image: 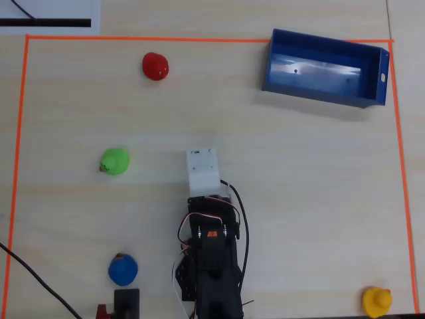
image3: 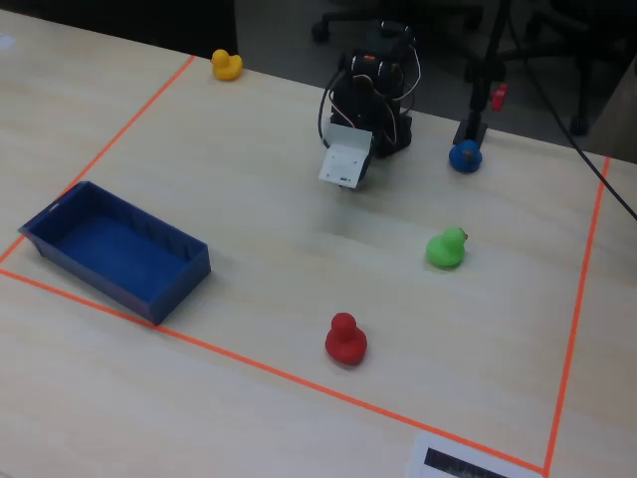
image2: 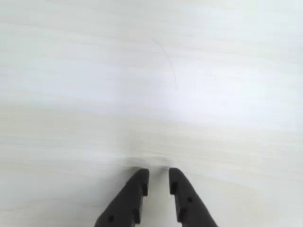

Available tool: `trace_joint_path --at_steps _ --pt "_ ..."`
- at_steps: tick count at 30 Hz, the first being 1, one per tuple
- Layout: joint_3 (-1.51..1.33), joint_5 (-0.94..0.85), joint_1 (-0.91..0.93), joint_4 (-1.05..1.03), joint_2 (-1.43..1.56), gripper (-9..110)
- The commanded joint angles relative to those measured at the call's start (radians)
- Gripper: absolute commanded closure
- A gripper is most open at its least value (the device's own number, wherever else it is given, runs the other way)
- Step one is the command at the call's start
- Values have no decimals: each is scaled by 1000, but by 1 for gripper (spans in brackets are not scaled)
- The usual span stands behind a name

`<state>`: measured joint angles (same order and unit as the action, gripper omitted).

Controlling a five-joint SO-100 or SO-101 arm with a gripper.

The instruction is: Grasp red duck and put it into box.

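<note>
There is one red duck [image: 155,66], glossy and rounded, w/ a small head on a wider body as the fixed view [image3: 345,339] shows it. In the overhead view it stands upper left inside the orange tape border [image: 199,40], near the top line, alone on the pale wood table [image: 299,199]. Nothing touches it.

Ducks in total: 4, one of each colour. The green duck [image: 115,161] is below the red one, well apart. The blue duck [image: 123,269] is lower still, near the bottom edge, beside the arm base. The yellow duck [image: 376,300] is in the bottom right corner.

One box [image: 325,66], blue w/ low walls and a shiny pale floor, lies at upper right, slightly turned, w/ nothing inside. It is well apart from the red duck.

One arm [image: 211,266], black w/ a white part at the front, near the table centre. The gripper [image2: 158,182] in the wrist view hangs over bare wood; its two black fingers stand a narrow gap apart and hold nothing.
</note>
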<state>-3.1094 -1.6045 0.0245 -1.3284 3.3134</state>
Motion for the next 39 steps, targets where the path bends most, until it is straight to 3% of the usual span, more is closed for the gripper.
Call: trace_joint_path --at_steps 1,5,10,13,22,30,39 --pt "-2 2 2 -18 -2 101" --pt "-2 -81 23 63 -18 100" --pt "84 -107 25 509 -360 94" --pt "201 -98 6 635 -522 92" --pt "848 5 -83 509 -1135 82" --pt "1365 104 -98 555 -1588 78" --pt "1726 112 -127 604 -1962 65"
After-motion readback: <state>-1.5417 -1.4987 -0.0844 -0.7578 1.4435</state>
